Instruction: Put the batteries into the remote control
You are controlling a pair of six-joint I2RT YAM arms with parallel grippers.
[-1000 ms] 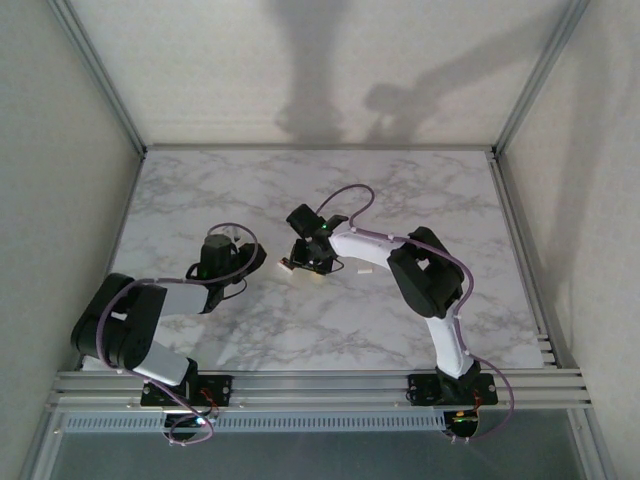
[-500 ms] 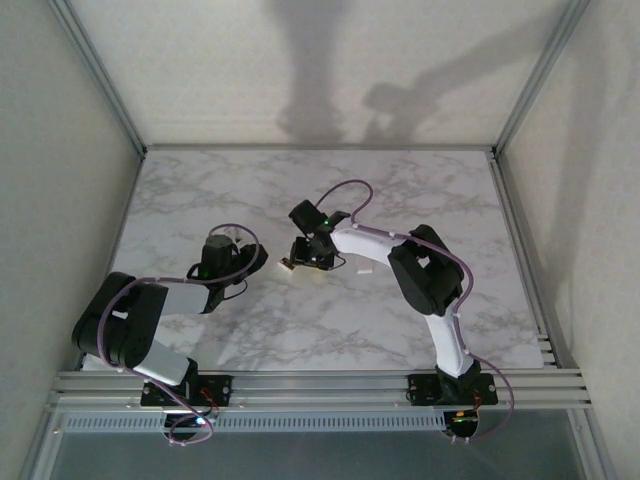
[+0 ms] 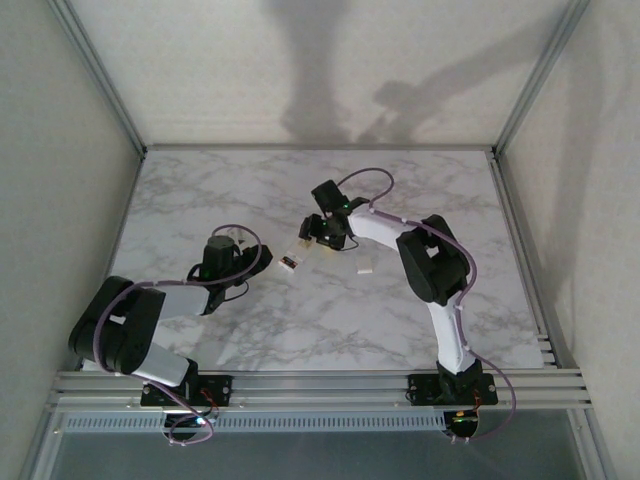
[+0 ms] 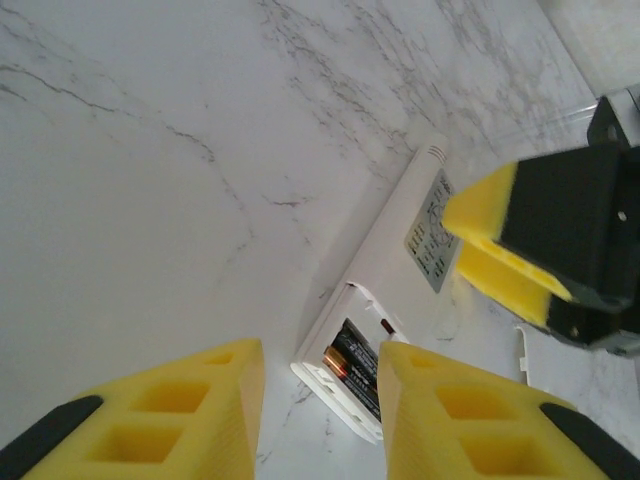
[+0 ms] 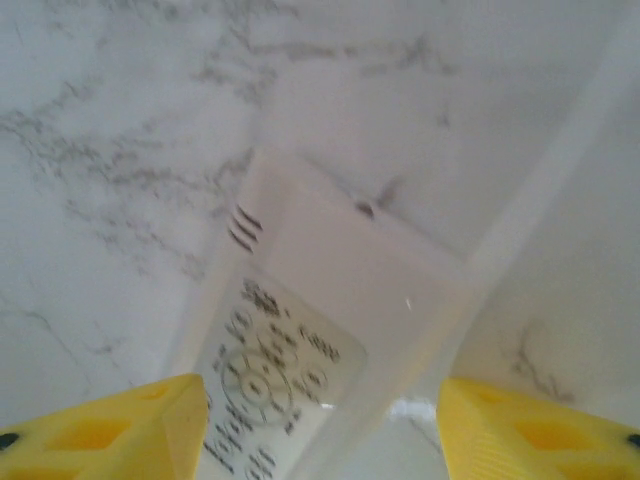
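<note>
1. We find the remote control (image 4: 385,260) lying flat on the marble table (image 4: 130,150). Its battery bay faces up and is open at the end nearest the left wrist camera.
2. The batteries (image 4: 352,365) sit side by side in that bay: two dark cells with copper ends showing.
3. The left gripper (image 4: 320,355) has its jaws partly open and holds nothing. In its wrist view the remote's open end lies between the two yellow fingers (image 4: 190,410) and just beyond their tips, and we see no contact.
4. The right gripper (image 5: 320,400) has its jaws well apart. In its wrist view the remote's far end, with the grey printed patch (image 5: 280,385), lies between the fingers. The frame is blurred, so we cannot tell whether either finger touches the casing.
5. From the left wrist, one yellow pad (image 4: 480,205) of the right gripper overlaps that grey patch.
6. From above, the remote lies between the two grippers — the left one just to its left, the right one just behind it and to the right.
7. A small white piece (image 3: 366,267) lies on the table to the right of the remote — apart from it.
</note>
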